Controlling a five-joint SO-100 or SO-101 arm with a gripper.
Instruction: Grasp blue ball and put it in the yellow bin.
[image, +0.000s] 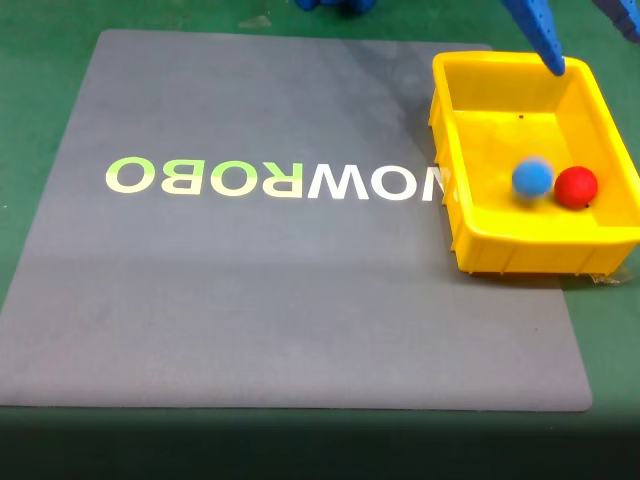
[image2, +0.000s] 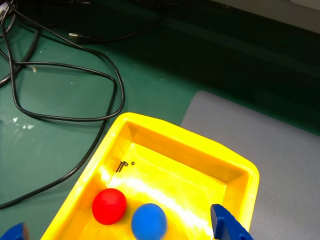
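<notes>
Blue ball inside the yellow bin, just beside the red ball, blurred in the fixed view, so perhaps rolling. Little left to spoil: a lively bounce over the low wall, or a finger clipping the rim on withdrawal. Gripper above the bin, fingers spread, pinching nothing

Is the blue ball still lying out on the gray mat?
No, the blue ball sits inside the yellow bin beside the red ball.
</notes>
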